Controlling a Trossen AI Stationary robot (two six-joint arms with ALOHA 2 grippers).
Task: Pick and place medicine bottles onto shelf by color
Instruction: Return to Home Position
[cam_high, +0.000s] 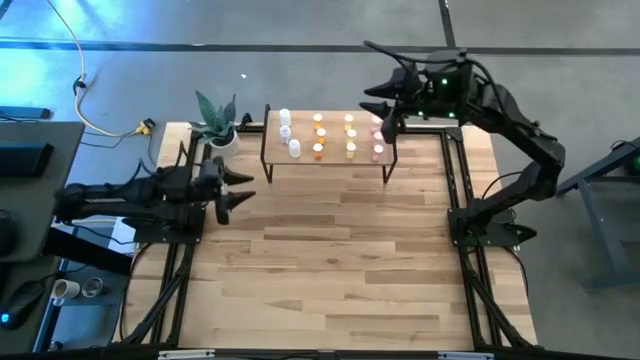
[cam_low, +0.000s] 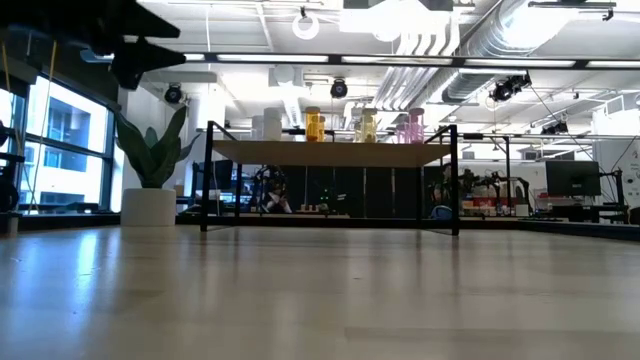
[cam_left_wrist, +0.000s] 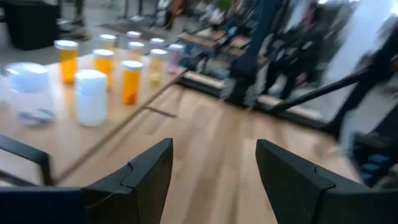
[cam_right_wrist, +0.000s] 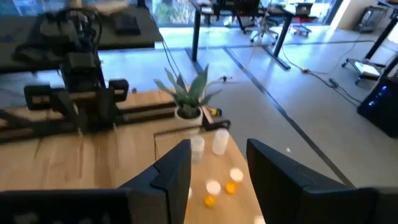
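Note:
The shelf (cam_high: 332, 160) stands on thin black legs at the table's far middle. Medicine bottles stand on its board, sorted by colour: white ones (cam_high: 288, 132) at its left end, orange ones (cam_high: 334, 135) in the middle, pink ones (cam_high: 378, 150) at its right end. My left gripper (cam_high: 243, 190) is open near the table's left edge, level, pointing right across the table, with nothing between its fingers (cam_left_wrist: 214, 149). My right gripper (cam_high: 378, 108) hangs high over the shelf's right end, open and holding nothing (cam_right_wrist: 217, 155).
A potted plant (cam_high: 218, 125) in a white pot stands at the far left corner, just left of the shelf. The bare wooden tabletop (cam_high: 340, 250) stretches from the shelf to the near edge. Black frame rails (cam_high: 460, 200) run along both sides.

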